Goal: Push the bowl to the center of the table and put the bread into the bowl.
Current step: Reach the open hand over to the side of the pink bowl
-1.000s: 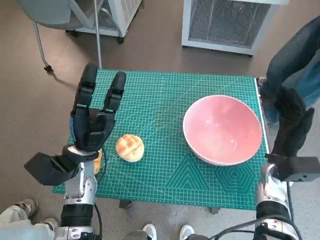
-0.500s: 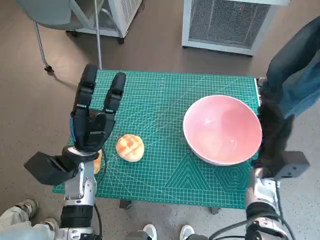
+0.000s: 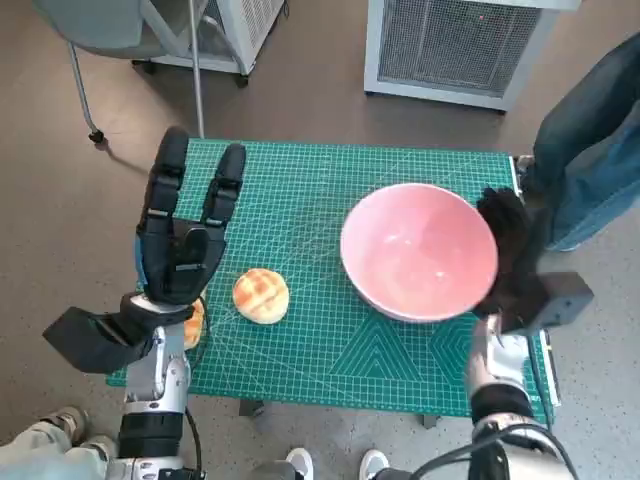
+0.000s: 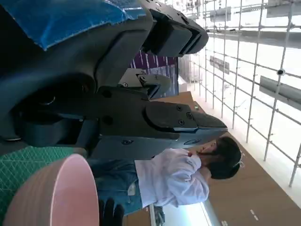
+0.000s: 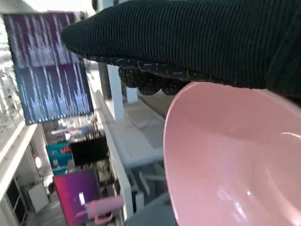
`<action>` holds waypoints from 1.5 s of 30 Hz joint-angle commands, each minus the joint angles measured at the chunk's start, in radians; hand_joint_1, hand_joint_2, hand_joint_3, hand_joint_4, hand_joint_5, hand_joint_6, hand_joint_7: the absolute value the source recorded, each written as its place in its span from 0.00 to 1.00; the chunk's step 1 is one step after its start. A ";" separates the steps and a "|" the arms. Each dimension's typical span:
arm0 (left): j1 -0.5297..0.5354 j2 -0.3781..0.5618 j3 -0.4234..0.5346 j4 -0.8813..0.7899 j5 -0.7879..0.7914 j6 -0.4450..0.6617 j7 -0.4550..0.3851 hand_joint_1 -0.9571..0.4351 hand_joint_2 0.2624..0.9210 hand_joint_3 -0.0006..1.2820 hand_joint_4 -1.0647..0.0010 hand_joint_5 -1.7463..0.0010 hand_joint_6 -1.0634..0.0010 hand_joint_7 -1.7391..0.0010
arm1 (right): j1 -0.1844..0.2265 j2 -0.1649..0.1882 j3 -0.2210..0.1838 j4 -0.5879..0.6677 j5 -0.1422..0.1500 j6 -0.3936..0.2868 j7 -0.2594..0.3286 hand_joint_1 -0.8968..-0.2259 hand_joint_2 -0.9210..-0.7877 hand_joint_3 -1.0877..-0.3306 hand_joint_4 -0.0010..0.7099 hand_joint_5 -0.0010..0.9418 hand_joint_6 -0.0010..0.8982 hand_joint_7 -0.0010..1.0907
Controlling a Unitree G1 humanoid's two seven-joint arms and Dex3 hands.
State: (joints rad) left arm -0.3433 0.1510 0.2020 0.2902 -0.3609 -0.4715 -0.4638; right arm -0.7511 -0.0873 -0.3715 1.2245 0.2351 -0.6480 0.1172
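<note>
Looking at how things line up here, the whole push comes down to the right hand [image 3: 512,262] sitting on the right-hand side of the pink bowl [image 3: 418,251], pressed flat against its outer wall, so the bowl lies to the left of those gloved fingers and the table's middle is further left again. The right wrist view backs that up: the glove is hard up against the bowl's rim, not wrapped around it, holding nothing. The bowl sits right of center on the green cutting mat [image 3: 330,370], so my guess is it needs a bit more of a shove leftward. The bread roll [image 3: 261,295] is on the left part of the mat, toward the near edge, well apart from the bowl. The left hand [image 3: 180,250] hovers just beside the roll on its left, fingers straight and spread, pointing at the far edge, empty. So the left hand is clearly the nearer one for the bread, and the roll lies just right of its palm. There's a person [image 3: 590,130] standing off the table's right side, fwiw.
</note>
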 commanded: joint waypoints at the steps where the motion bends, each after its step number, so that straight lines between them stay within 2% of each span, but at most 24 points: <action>1: 0.022 0.009 0.005 -0.032 0.004 0.007 0.011 0.55 0.97 0.00 0.63 1.00 0.64 1.00 | -0.022 0.019 -0.008 0.034 0.008 0.043 0.001 0.54 0.00 0.36 0.24 0.00 0.01 0.47; 12: 0.032 0.019 0.015 -0.038 0.006 0.004 0.021 0.56 0.97 0.00 0.63 1.00 0.64 1.00 | -0.082 0.043 -0.004 0.059 -0.003 0.086 0.001 0.48 0.00 0.38 0.25 0.00 0.06 0.41; 20: 0.037 0.017 0.012 -0.050 0.013 0.002 0.033 0.55 0.98 0.00 0.63 1.00 0.64 1.00 | -0.118 0.067 0.000 0.072 -0.011 0.125 -0.012 0.49 0.00 0.37 0.25 0.00 0.07 0.40; 28: 0.037 0.017 0.009 -0.050 0.014 0.005 0.035 0.55 0.98 0.00 0.63 1.00 0.64 1.00 | -0.138 0.087 0.008 0.081 -0.021 0.160 -0.019 0.47 0.00 0.39 0.27 0.01 0.10 0.39; 33: 0.042 0.016 0.006 -0.055 0.017 0.003 0.036 0.55 0.98 0.00 0.63 1.00 0.64 1.00 | -0.138 0.084 0.019 0.080 -0.033 0.166 -0.017 0.46 0.00 0.39 0.29 0.01 0.11 0.38; 41: 0.057 0.017 0.007 -0.071 0.012 0.008 0.034 0.55 0.98 0.00 0.63 1.00 0.64 1.00 | -0.128 0.057 0.027 0.059 -0.053 0.134 -0.013 0.47 0.00 0.38 0.28 0.01 0.11 0.36; 45: 0.056 0.017 0.005 -0.077 0.021 0.010 0.042 0.55 0.98 0.00 0.62 1.00 0.64 1.00 | -0.119 0.049 0.060 0.003 -0.085 0.049 -0.027 0.48 0.00 0.37 0.26 0.00 0.11 0.36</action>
State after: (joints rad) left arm -0.2956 0.1619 0.2106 0.2330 -0.3525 -0.4690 -0.4303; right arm -0.8941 -0.0292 -0.3332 1.2626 0.1778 -0.5494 0.1059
